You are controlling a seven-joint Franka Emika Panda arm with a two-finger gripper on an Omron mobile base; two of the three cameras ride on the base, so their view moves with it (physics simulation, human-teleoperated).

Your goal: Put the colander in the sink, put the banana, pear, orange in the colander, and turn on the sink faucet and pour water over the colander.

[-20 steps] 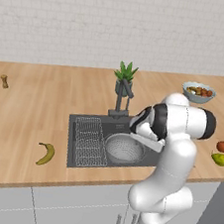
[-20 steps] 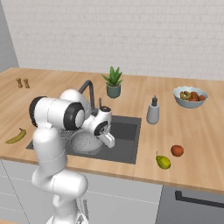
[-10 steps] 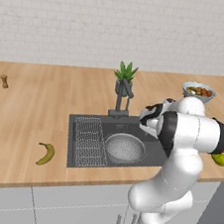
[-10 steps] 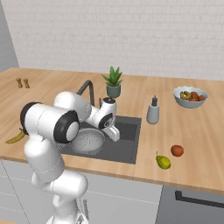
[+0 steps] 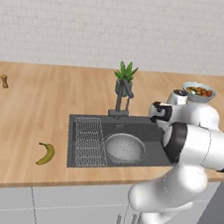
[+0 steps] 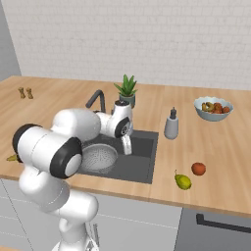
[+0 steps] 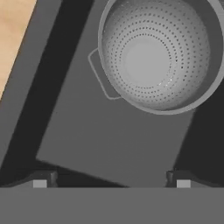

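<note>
My tool (image 7: 111, 179) hangs released and empty over the right part of the sink (image 5: 77, 162), fingers wide apart. The colander (image 5: 124, 148) sits on the sink floor beside the wire rack (image 5: 90, 141), with nothing in it. The banana (image 5: 46, 153) lies on the tabletop (image 5: 28, 118) left of the sink; the pear (image 6: 183, 181) and orange (image 6: 198, 168) rest near the front edge, right of it.
</note>
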